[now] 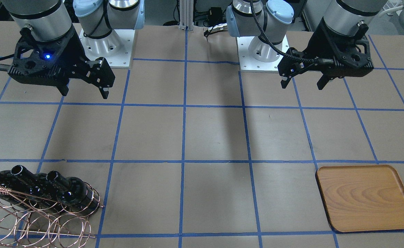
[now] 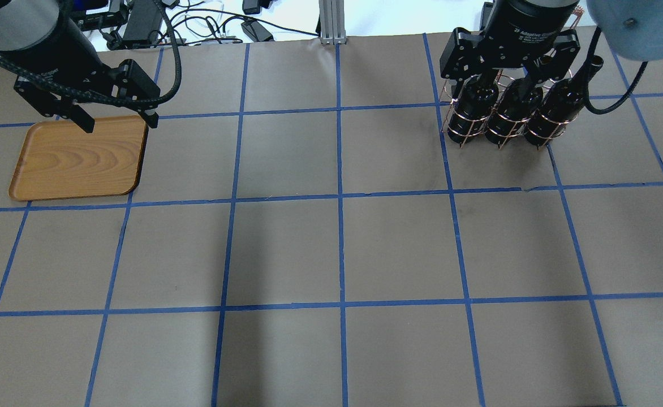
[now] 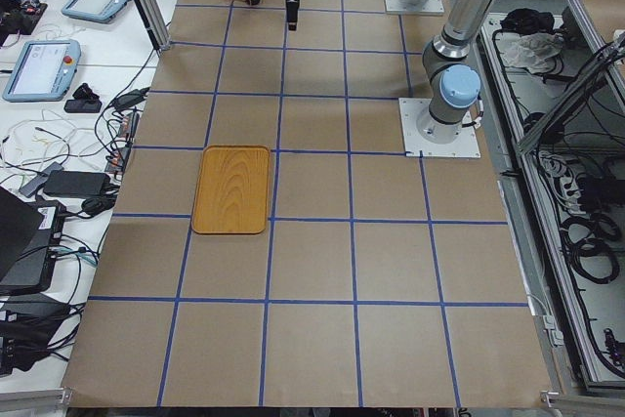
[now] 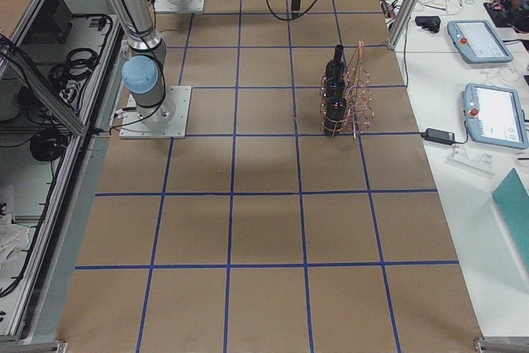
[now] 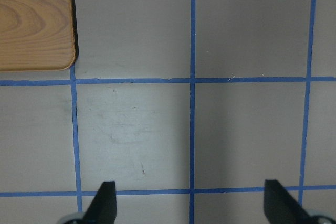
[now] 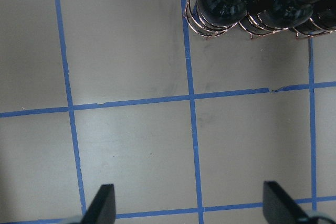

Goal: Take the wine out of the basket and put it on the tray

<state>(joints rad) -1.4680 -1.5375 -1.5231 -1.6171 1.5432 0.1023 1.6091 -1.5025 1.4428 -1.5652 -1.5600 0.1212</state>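
Observation:
Three near-black wine bottles [image 1: 67,193] lie side by side in the copper wire basket [image 1: 33,224] at the table's far right; they also show in the overhead view [image 2: 507,116] and the right wrist view [image 6: 220,1]. The wooden tray [image 2: 77,158] lies bare at the far left; its corner shows in the left wrist view [image 5: 34,19]. My right gripper [image 1: 84,93] is open and empty, raised on the robot's side of the basket [image 2: 498,135]. My left gripper [image 1: 302,84] is open and empty, raised on the robot's side of the tray [image 1: 365,198].
The brown table top [image 2: 337,249] is marked into squares by blue tape. The two arm bases [image 1: 109,48] stand at the robot's edge. A metal post [image 2: 328,22] and cables lie beyond the far edge.

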